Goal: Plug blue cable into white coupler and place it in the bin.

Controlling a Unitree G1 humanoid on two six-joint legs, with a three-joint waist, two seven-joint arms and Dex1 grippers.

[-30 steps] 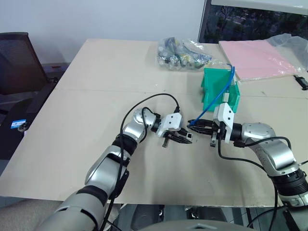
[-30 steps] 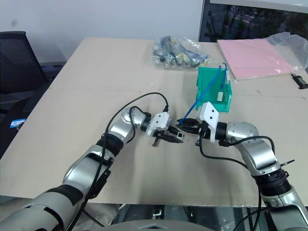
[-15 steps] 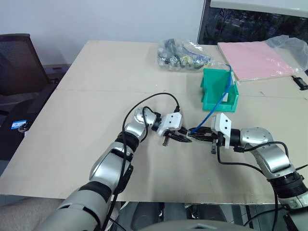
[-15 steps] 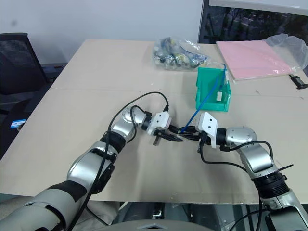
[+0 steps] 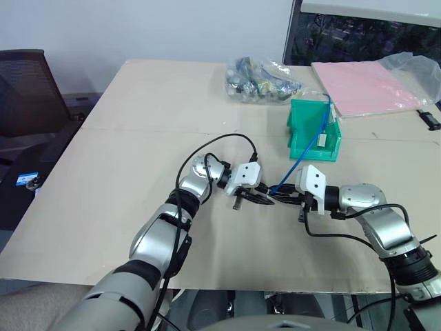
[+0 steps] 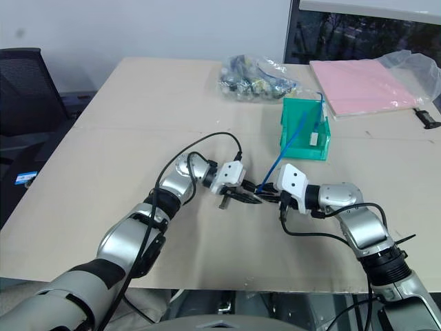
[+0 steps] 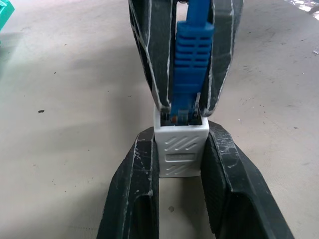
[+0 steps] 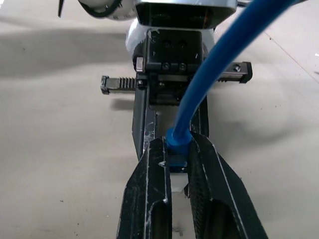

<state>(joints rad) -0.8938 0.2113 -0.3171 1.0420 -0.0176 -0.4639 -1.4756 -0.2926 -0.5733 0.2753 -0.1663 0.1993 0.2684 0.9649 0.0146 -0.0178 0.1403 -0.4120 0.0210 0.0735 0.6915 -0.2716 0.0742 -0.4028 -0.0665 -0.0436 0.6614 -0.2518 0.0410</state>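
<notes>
Near the table's centre, a little toward its near edge, our two grippers meet tip to tip just above the bare top. Our left gripper clamps the coupler between its two fingers, the white block upright with its socket facing the other gripper. Our right gripper is closed on the cable's blue boot, just behind the plug. From the left wrist we see the plug's tip sitting at the mouth of the socket, the boot straight in line with the block; how deep it has gone we cannot tell. From the right wrist the cable rises out of our pinch and curves away over the left gripper's body.

From the pinch, the cable runs toward one o'clock in a slack arc to the bin, which stands on the table well apart from our grippers, and its far end hangs over the bin's rim. A small white piece shows inside the bin beside the cable.

Farther off at twelve o'clock lies a clear bag of mixed parts. At two o'clock, a pink sheet rests by the table's far corner. A black chair stands off the table at ten o'clock.
</notes>
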